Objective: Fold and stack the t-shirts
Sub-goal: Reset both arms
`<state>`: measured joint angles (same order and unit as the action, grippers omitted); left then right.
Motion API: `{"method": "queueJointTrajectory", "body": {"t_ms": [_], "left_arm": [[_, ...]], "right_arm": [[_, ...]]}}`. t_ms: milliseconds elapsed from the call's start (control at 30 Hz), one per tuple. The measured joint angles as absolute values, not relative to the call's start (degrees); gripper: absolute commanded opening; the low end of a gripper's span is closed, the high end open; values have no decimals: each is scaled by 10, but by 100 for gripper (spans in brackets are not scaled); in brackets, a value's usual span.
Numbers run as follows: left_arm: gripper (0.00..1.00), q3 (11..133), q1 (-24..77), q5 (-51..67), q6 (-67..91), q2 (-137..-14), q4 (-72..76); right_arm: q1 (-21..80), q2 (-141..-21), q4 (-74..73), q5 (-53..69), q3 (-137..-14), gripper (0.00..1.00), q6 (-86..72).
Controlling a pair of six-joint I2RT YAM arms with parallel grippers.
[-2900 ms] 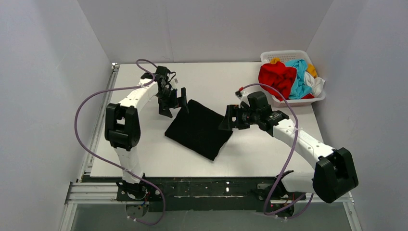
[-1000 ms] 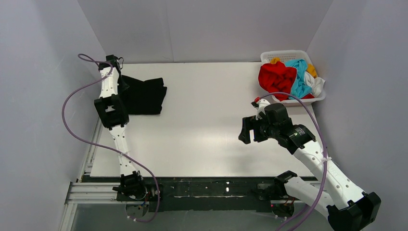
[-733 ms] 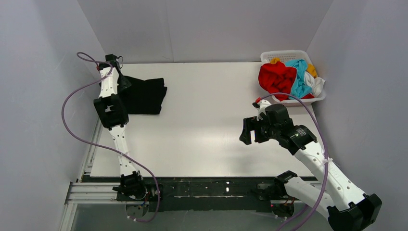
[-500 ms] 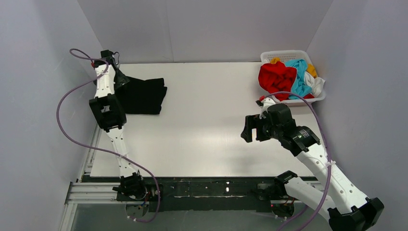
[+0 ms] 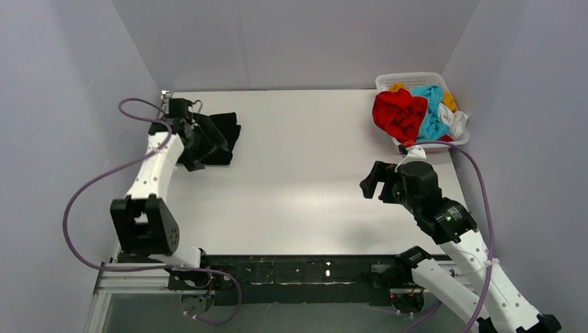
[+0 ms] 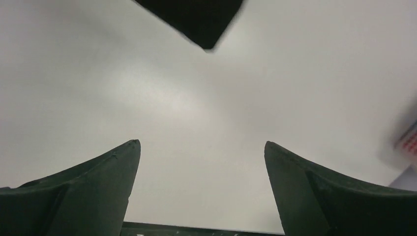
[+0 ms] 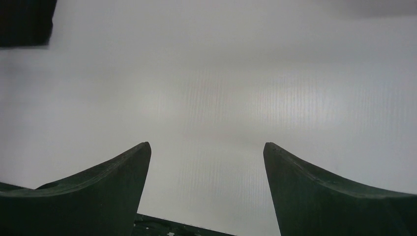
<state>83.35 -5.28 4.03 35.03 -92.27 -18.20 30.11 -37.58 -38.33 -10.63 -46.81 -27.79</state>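
Note:
The folded black t-shirt point(image 5: 225, 135) lies at the table's far left; its corner point(image 6: 196, 19) shows at the top of the left wrist view. My left gripper point(image 5: 210, 142) hovers at the shirt's near-left edge, open and empty point(image 6: 201, 145). My right gripper point(image 5: 371, 182) hangs over bare table at the right, also open and empty point(image 7: 206, 145). A dark patch, apparently the black t-shirt point(image 7: 24, 22), sits far off at its view's top left. The red point(image 5: 399, 114), light blue point(image 5: 433, 114), white point(image 5: 457, 123) and orange-yellow point(image 5: 451, 102) t-shirts are heaped in the basket.
The white lattice basket point(image 5: 416, 75) stands at the table's far right corner, just beyond the right arm. Grey walls close in the table on the left, back and right. Purple cables loop from both arms.
The left gripper opened and let go of the black t-shirt, then its arm swung down and right over the shirt's near edge. The right arm drew right, closer to the basket.

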Motion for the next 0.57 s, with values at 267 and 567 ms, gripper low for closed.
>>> {"method": "queueJointTrajectory", "body": {"t_ms": [267, 567], "left_arm": [[98, 568, 171, 42, 380, -609, -128], [98, 457, 357, -55, 375, -557, -141]], "right_arm": [[300, -436, -382, -176, -460, 90, -321], [300, -400, -322, -229, -416, 90, -352]]}}
